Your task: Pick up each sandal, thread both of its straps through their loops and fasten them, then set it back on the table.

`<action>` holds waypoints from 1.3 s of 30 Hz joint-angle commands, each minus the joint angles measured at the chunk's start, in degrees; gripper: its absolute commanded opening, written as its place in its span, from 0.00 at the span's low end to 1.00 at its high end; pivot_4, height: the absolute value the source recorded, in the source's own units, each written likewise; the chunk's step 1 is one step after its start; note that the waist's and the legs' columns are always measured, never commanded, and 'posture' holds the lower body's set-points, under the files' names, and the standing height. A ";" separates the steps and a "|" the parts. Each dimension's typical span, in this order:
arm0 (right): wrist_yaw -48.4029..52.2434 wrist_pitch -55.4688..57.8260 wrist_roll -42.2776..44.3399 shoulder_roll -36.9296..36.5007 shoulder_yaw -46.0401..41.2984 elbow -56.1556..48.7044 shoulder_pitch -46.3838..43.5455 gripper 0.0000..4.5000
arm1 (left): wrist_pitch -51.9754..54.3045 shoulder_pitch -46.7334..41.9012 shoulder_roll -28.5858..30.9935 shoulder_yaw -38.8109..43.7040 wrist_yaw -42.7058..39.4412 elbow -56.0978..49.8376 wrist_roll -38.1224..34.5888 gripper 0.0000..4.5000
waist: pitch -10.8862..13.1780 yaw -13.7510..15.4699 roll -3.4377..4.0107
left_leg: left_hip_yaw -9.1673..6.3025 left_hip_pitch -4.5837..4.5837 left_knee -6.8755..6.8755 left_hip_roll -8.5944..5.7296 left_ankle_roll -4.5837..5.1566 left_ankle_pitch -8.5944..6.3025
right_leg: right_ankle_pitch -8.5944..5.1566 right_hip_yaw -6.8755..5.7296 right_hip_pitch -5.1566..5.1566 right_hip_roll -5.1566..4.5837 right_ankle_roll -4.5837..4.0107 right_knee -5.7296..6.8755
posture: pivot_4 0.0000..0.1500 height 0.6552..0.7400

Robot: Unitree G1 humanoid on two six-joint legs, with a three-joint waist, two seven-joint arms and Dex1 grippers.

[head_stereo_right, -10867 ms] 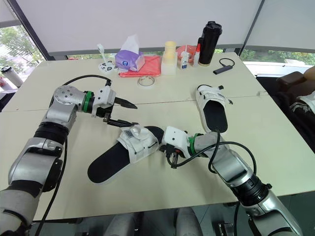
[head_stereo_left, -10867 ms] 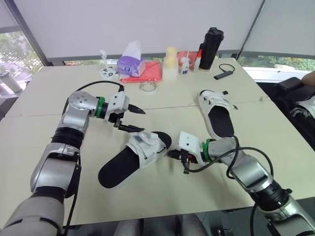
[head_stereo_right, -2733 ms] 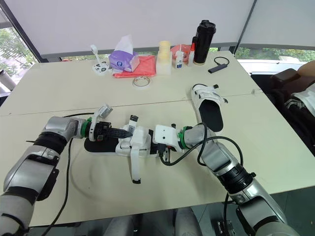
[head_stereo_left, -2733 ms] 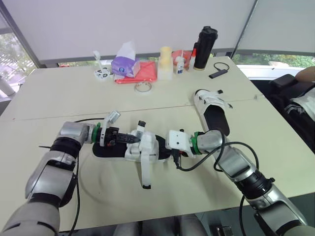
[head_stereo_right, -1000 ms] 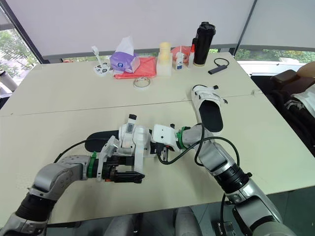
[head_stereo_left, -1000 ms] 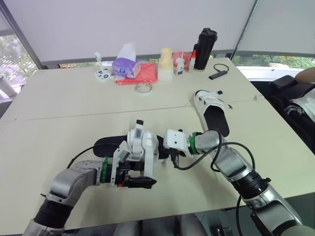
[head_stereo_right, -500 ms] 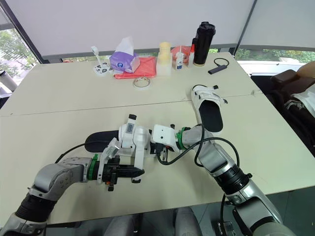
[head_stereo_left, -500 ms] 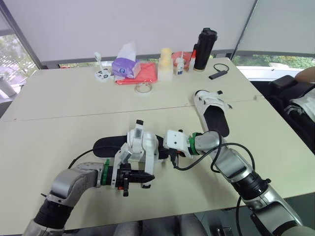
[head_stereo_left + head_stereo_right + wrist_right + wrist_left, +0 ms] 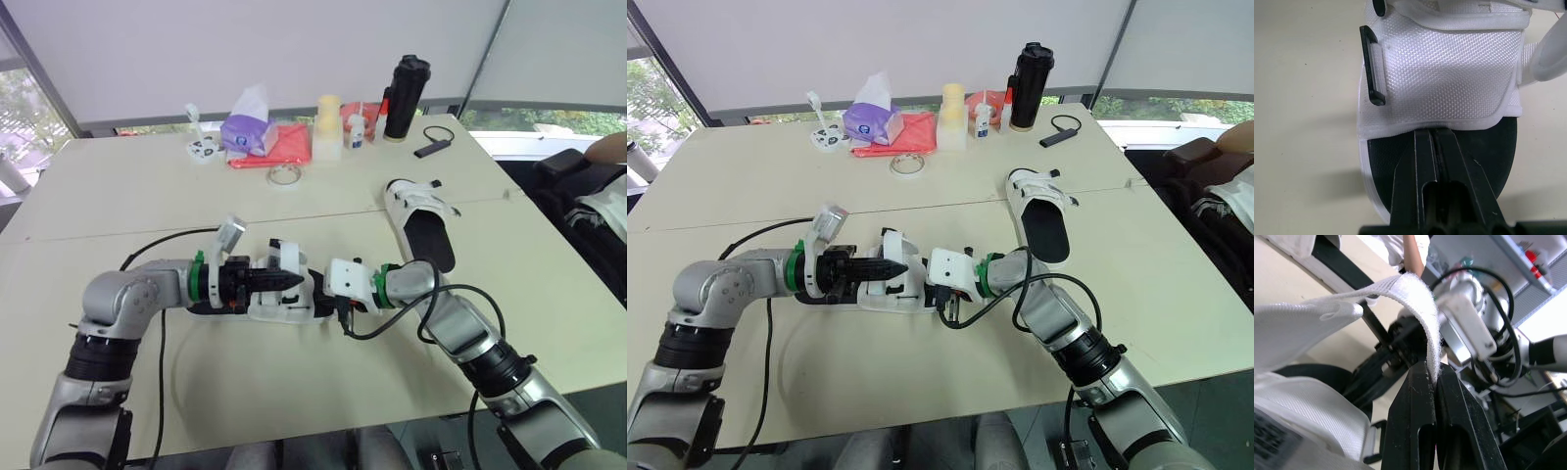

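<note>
The near sandal (image 9: 279, 305), black sole with white straps, lies at the middle of the table. My left gripper (image 9: 297, 281) reaches over it from the left and is shut on the end of one white strap (image 9: 1422, 298), which arches up from the sandal into the closed fingertips (image 9: 1420, 382). My right gripper (image 9: 1434, 136) comes in from the right, shut and resting on top of the sandal's sole beside a black loop (image 9: 1373, 68). The second sandal (image 9: 423, 220) lies apart at the right, toe towards the back.
Along the far edge stand a purple tissue box (image 9: 247, 130), a red cloth (image 9: 284, 147), a pale bottle (image 9: 326, 127) and a black flask (image 9: 402, 83). A tape ring (image 9: 285, 176) and a small black device (image 9: 431, 149) lie nearer. Cables trail from both wrists.
My left gripper was open in front of the sandal by the hanging strap, then shut on the strap's end. It has swung back over the sandal, carrying the strap with it. The right gripper held still.
</note>
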 commanded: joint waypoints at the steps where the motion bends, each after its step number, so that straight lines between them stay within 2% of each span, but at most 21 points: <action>1: -0.17 0.45 -1.09 0.54 1.82 1.30 0.28 0.00 | -0.87 -3.01 -0.02 -0.13 -1.61 3.15 0.70 0.01 | 0.00 -0.03 0.00 | 0.00 0.00 0.01 0.00 0.00 0.00 | 0.00 0.00 0.00 0.01 0.00 0.00 | 1.00 1.00; 7: -0.55 0.55 -1.39 0.55 1.77 1.33 0.22 0.00 | -3.80 -7.83 -2.78 -5.76 -5.27 13.86 6.28 0.01 | 0.00 0.15 0.00 | 0.00 0.02 0.03 0.00 0.00 0.00 | 0.00 0.01 0.04 0.02 -0.01 0.00 | 1.00 1.00; 14: -0.94 0.99 -1.58 0.09 1.73 0.52 0.86 0.00 | -1.33 -8.94 -5.18 -8.00 -7.54 18.18 7.79 0.01 | 0.00 0.07 -0.01 | -0.01 0.01 0.03 0.00 0.00 0.00 | 0.05 0.01 0.03 0.03 0.11 0.01 | 1.00 1.00; 27: -1.47 1.14 -1.84 0.11 2.34 0.20 1.13 0.00 | 3.58 -8.07 -4.87 -8.51 -8.60 15.15 8.72 0.01 | 0.00 0.13 -0.01 | -0.01 0.02 0.06 0.00 0.00 0.00 | 0.04 0.02 0.09 0.01 0.09 -0.02 | 1.00 1.00; 31: -1.49 1.09 -1.86 0.18 2.47 0.31 0.89 0.00 | 4.10 -11.23 -4.95 -4.98 -7.34 15.96 7.48 0.01 | 0.01 0.14 -0.03 | -0.02 0.01 0.05 0.00 0.00 0.00 | 0.04 0.02 0.08 0.01 0.10 -0.02 | 1.00 1.00; 39: -1.52 0.89 -1.92 0.16 2.74 0.22 0.96 0.00 | 5.31 -10.73 -3.24 -3.97 -7.97 13.08 6.70 0.01 | 0.01 0.05 -0.03 | -0.03 0.01 0.03 0.00 0.00 0.00 | 0.04 0.01 0.06 0.01 0.12 -0.01 | 1.00 1.00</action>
